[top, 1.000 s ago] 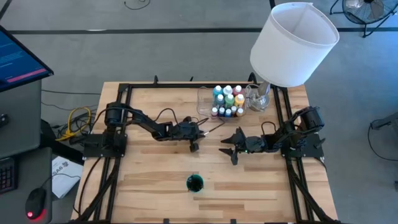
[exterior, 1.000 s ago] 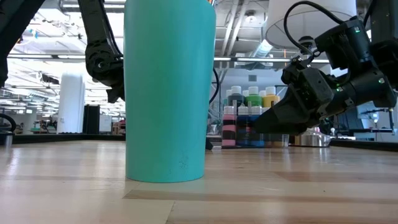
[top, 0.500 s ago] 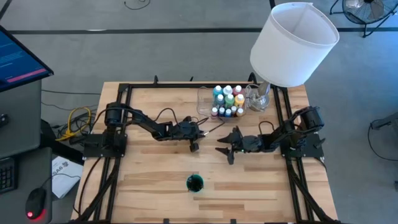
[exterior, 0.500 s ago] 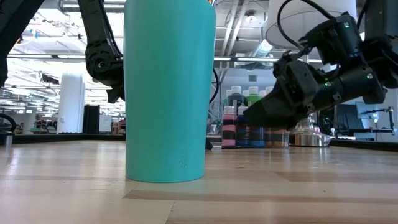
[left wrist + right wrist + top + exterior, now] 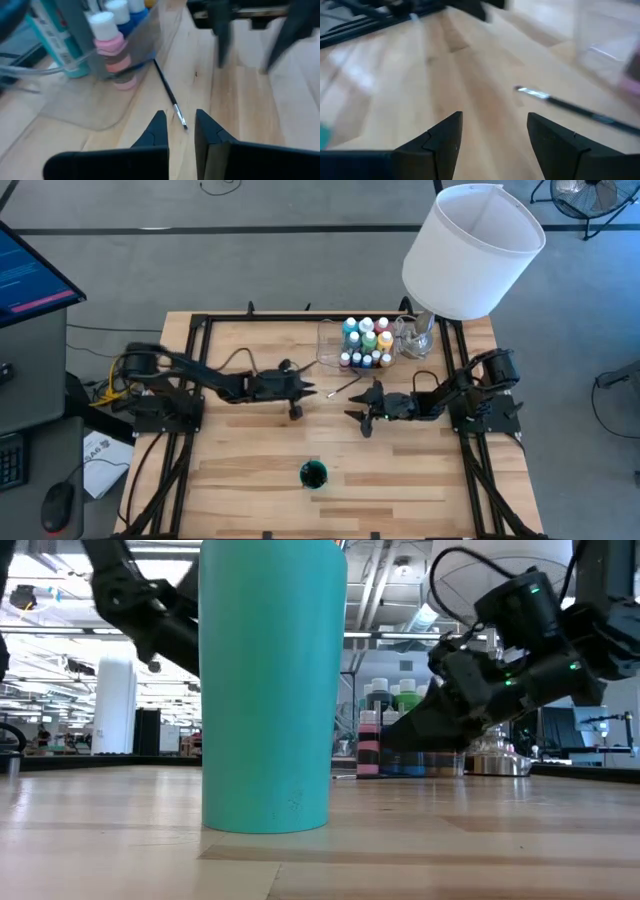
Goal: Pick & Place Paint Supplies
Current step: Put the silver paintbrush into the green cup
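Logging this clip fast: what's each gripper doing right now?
Left gripper: shut, holding nothing, at mid-table.
Right gripper: open, empty, beside the thin brush lying on the table.

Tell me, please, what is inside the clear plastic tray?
The clear plastic tray holds white-capped paint bottles in pink, blue, green and yellow. The bottles in front cover the lower parts of those behind.

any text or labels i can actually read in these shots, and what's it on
No text can be read in any view.
Teal bottle at the clear tray, left wrist view: printed label, too blurred to read.
Blue monitor, high view: lines of text, too small to read.
White paper on the floor, high view: print, too small to read.
Paint bottles and teal cup: no legible markings.
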{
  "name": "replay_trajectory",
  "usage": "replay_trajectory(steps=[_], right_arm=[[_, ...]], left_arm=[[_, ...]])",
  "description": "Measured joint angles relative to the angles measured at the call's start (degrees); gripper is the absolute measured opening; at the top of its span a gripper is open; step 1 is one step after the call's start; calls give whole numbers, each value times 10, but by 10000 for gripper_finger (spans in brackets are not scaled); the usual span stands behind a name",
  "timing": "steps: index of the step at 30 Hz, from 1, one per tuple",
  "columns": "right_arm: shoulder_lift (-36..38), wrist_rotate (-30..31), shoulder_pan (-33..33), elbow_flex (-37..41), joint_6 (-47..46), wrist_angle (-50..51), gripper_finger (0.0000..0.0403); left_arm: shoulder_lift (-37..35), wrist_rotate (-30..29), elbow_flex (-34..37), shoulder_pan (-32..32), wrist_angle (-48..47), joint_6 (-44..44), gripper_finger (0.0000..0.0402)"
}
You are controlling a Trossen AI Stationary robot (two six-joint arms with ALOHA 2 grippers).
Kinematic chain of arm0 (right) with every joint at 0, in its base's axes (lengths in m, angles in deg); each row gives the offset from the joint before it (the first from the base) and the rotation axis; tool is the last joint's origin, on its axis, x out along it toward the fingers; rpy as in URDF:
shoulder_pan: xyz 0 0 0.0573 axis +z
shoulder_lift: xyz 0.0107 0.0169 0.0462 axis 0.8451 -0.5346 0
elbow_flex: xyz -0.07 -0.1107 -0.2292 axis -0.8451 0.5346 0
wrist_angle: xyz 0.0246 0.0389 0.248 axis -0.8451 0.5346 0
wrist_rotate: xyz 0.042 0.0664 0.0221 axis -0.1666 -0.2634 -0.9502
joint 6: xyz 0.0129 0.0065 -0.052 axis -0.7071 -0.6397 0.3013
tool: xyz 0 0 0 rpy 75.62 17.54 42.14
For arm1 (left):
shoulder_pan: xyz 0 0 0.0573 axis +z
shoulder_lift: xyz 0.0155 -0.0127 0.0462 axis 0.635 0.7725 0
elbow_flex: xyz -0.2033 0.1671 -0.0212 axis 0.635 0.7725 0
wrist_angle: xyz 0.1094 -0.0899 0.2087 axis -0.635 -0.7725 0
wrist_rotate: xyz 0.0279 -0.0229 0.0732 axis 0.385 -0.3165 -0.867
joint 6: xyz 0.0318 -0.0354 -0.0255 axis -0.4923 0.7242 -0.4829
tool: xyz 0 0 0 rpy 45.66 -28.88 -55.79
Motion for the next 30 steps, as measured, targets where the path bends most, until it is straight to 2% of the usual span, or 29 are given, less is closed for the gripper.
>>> replay_trajectory(steps=[7, 13, 18, 24, 27, 30], right_arm=[[0, -2, -81, -1, -4, 10, 214], [0, -49, -136, -37, 2, 112, 196], [0, -48, -145, -98, 52, 197, 177], [0, -48, -143, -161, 111, 307, 156], [0, -48, -147, -182, 119, 363, 148], [0, -48, -152, -192, 106, 376, 140]], left_arm=[[-141, 2, 82, 1, 4, 19, 0], [-222, 1, 155, 2, 16, 48, 0], [-255, 1, 193, 2, 30, 60, 0], [-262, 1, 216, 2, 39, 63, 0], [-262, 1, 222, 2, 39, 64, 0], [-262, 1, 230, 2, 46, 64, 0]])
